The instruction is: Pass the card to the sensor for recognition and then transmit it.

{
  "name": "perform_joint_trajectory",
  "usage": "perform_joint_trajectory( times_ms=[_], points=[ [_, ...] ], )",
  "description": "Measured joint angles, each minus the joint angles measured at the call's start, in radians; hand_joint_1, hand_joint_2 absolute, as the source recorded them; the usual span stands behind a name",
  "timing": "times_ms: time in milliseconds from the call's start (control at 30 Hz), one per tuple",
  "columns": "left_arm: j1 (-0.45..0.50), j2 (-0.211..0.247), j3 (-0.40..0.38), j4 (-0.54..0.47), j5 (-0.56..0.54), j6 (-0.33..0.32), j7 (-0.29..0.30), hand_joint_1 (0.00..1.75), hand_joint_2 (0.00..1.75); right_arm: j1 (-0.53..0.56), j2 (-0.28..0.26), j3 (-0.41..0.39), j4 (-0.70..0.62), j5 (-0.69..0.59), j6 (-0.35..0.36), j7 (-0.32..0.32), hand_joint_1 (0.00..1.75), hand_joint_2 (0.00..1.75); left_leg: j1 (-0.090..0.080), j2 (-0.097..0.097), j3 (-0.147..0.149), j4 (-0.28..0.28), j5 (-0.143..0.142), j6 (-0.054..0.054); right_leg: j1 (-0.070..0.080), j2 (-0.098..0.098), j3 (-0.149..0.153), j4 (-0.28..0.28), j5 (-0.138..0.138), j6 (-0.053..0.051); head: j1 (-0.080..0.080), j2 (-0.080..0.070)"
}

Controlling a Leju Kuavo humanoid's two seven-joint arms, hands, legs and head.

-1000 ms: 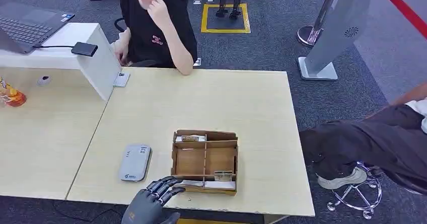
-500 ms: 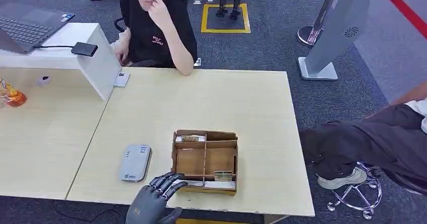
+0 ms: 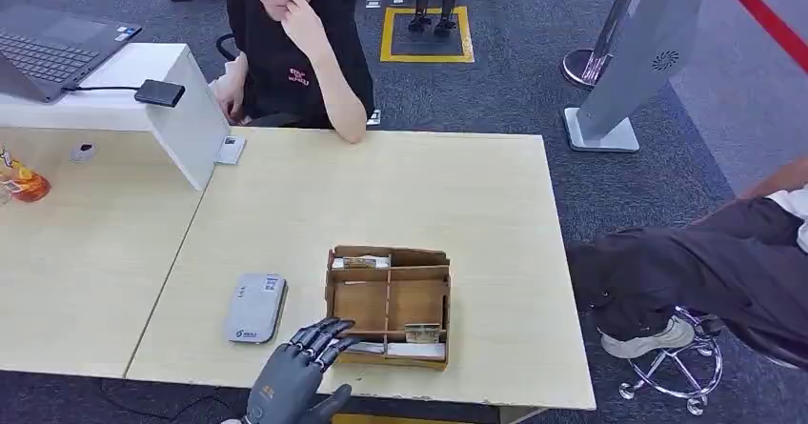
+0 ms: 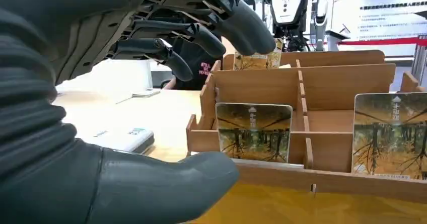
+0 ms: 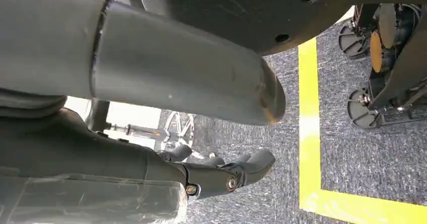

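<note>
Left hand (image 3: 303,367) hovers at the box's (image 3: 389,302) near corner, fingers wide, holding nothing (set mostly open). Cards stand upright in slots, edges exposed; nearest card (image 4: 253,132) sits just ahead. Sensor (image 3: 255,307) lies beside the box. Right hand (image 5: 216,176) hangs over floor, fingers' spread unclear.

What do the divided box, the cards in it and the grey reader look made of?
Box: thin brown board, probably wood or fibreboard; matte, slotted partitions. Cards: probably plastic or coated card; flat, stiff, printed forest picture. Reader: seemingly smooth grey plastic with rounded corners.
</note>
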Motion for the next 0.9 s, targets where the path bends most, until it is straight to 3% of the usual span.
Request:
perform_joint_trajectory(
  times_ms=[267, 900],
  points=[
    [-0.027, -0.036, 0.0, 0.04, -0.001, 0.002, 0.011, 0.47, 1.75, -0.001, 0.0, 0.0, 0.0, 0.009, 0.0, 0.001, 0.0, 0.0, 0.0, 0.0, 0.0, 0.0, 0.0, 0.0, 0.0, 0.0, 0.0, 0.0, 0.0, 0.0, 0.0, 0.0],
    [-0.051, -0.071, 0.0, 0.109, -0.028, 0.002, 0.038, 0.47, 1.75, -0.002, 0.0, 0.006, 0.0, 0.021, 0.002, 0.006, 0.0, 0.0, 0.0, 0.0, 0.0, 0.0, 0.0, 0.0, 0.0, 0.0, 0.0, 0.0, 0.0, 0.0, 0.0, 0.0]
  ],
)
